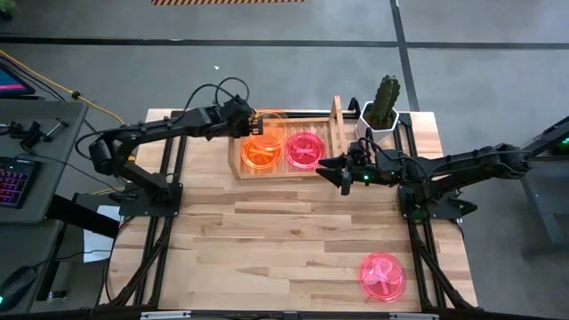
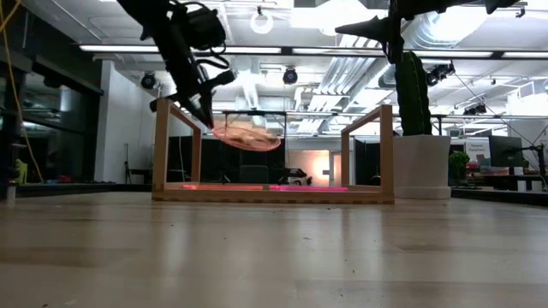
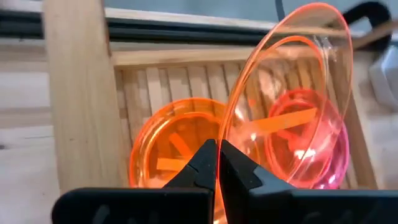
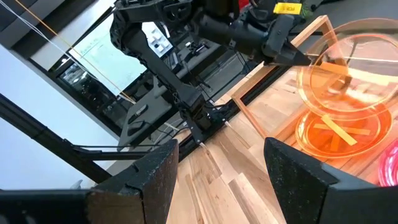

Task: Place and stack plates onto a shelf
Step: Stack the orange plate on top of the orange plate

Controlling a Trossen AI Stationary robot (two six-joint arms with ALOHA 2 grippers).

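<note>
Left gripper (image 3: 217, 163) pinches orange plate (image 3: 292, 93) by its rim, tilted above shelf (image 1: 337, 120) stacks. Right gripper (image 1: 345, 169) spread, beside shelf. Risk: tilted release slides plate off orange stack (image 1: 261, 153).

floor (image 1: 311, 27): grey concrete | ceiling (image 2: 300, 51): exposed ducts, strip lights | keyboard (image 1: 11, 182): backlit
</note>
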